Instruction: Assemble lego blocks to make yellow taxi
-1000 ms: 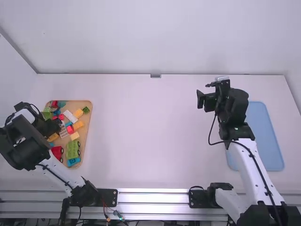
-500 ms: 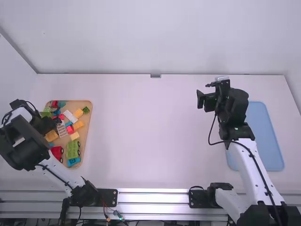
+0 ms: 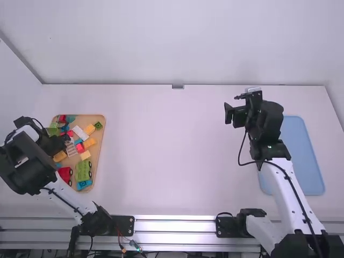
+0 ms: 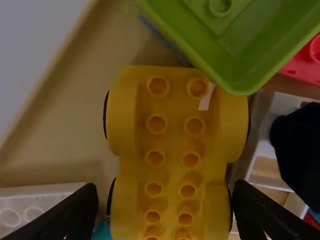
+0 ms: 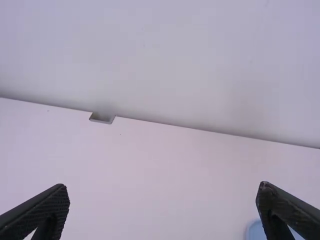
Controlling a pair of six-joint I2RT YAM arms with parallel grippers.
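Yellow chassis (image 4: 172, 142) (1) btwn 2 parted fingers (image 4: 75, 212) of L end effector (image 3: 58, 143), R end effector (image 3: 229, 114) open.

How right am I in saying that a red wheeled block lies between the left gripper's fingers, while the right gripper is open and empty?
Nearly right, but the wheeled block between the left gripper's fingers is yellow, not red, as the left wrist view shows; the rest stands.
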